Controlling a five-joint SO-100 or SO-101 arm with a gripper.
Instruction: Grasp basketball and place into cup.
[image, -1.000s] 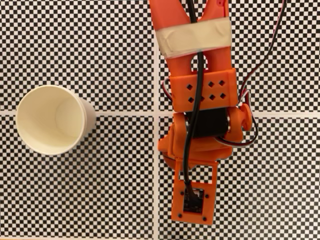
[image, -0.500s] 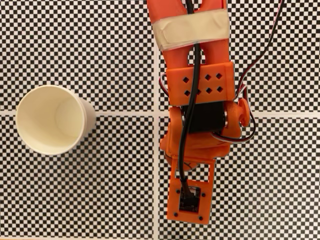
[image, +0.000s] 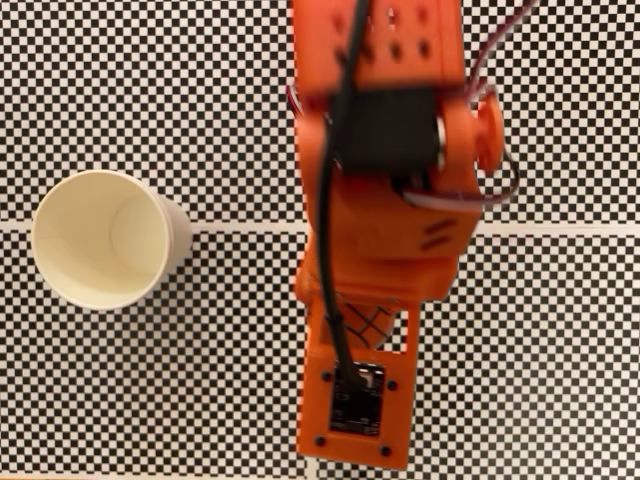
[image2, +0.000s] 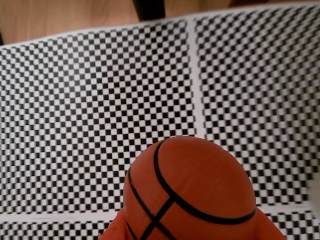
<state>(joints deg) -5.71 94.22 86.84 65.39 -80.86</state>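
In the wrist view the orange-brown basketball (image2: 190, 192) with black seam lines fills the lower middle, lifted off the checkered mat. My gripper (image2: 190, 234) is shut on it, with an orange fingertip (image2: 114, 231) showing at either side of the ball's bottom. In the fixed view my orange arm (image: 385, 230) looms large at centre right, and a small patch of the basketball (image: 368, 322) shows through the window of the camera mount. The cream-white cup (image: 178, 240) stands upright at the left, well apart from the arm, and nothing lies inside it.
A black-and-white checkered mat (image: 150, 400) with white dividing lines covers the table. A black cable (image: 335, 250) and red-white wires (image: 490, 195) run along the arm. A wooden surface (image2: 65, 15) lies beyond the mat's far edge.
The arm has risen toward the fixed camera and looks much bigger and blurred. Its wrist section has moved up the picture. The cup has not moved.
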